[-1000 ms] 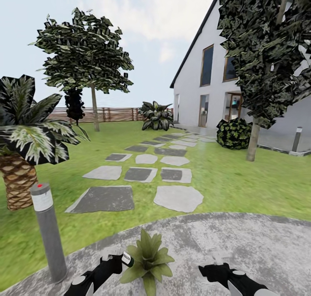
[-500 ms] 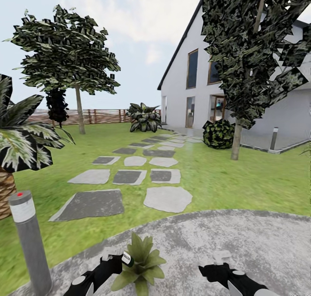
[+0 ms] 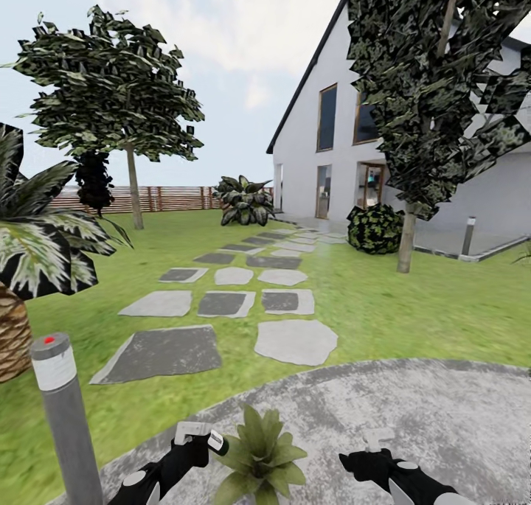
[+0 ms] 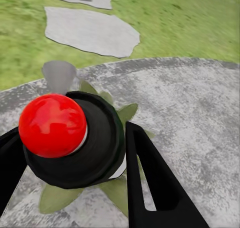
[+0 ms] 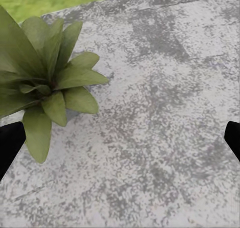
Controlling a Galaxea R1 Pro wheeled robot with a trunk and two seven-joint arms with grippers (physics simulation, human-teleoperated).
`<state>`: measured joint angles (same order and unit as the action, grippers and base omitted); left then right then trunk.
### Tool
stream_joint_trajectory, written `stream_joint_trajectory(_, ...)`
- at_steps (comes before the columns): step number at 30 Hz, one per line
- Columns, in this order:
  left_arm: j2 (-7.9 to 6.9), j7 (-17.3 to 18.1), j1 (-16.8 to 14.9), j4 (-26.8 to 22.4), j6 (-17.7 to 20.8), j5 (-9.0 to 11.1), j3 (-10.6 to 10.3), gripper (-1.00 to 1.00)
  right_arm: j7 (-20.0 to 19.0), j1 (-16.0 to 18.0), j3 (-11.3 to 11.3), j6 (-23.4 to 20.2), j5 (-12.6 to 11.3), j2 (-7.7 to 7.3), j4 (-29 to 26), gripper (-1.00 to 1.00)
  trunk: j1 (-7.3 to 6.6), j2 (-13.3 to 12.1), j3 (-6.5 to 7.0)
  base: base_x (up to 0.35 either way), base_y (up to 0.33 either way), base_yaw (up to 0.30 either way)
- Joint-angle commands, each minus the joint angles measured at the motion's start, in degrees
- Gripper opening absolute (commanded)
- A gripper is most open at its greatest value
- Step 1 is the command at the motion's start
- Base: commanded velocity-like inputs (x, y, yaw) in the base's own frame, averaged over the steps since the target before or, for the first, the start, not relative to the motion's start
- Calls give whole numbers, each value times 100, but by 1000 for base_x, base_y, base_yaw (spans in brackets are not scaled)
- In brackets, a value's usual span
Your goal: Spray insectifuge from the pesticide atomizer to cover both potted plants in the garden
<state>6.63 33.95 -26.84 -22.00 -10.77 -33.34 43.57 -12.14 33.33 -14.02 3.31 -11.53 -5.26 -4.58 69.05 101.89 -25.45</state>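
On the round stone patio (image 3: 413,416), a potted plant (image 3: 259,455) sits at the near edge, and everything else is placed from it. The left tool (image 3: 193,446) is just beside the plant, closed on the atomizer (image 3: 217,441), whose white stripe and dark end point at the leaves and nearly touch them. In the left wrist view the atomizer (image 4: 70,138) is clamped between the two black fingers (image 4: 150,178), its red top (image 4: 52,124) facing the camera, with the plant's leaves (image 4: 117,183) spread under and beyond it. The right tool (image 3: 372,457) hangs over bare stone on the plant's other side, a little apart from it; in the right wrist view its black fingertips (image 5: 10,143) stand wide apart at the frame's edges with nothing between them, and the plant (image 5: 45,83) lies off to one side. A grey lamp post (image 3: 66,416) with a red dot on top stands on the patio near its edge, to the left of the left tool. Stepping stones (image 3: 295,340) lead away from the plant across the lawn toward a white house (image 3: 332,166), past a tree (image 3: 420,92), with a slatted fence (image 3: 177,197) far behind.
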Motion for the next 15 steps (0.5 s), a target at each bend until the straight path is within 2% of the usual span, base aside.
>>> stream_joint_trajectory(1, 5, 24, -5, -6, -30, -58, 47, -100, -19, 7, -48, 21, -60, 0, 8, 100, 1, 4, -7, 95, 305, -191)
stream_joint_trajectory(9, 5, 24, -5, -6, -30, -58, 47, -100, -18, 7, -50, 21, -60, -1, 2, 100, 1, 4, -7, 90, 305, -219)
stream_joint_trajectory(15, 5, 25, -5, -6, -30, -58, 47, -100, -18, 7, -48, 21, -60, -2, 1, 100, 1, 4, -7, 15, 284, -227)
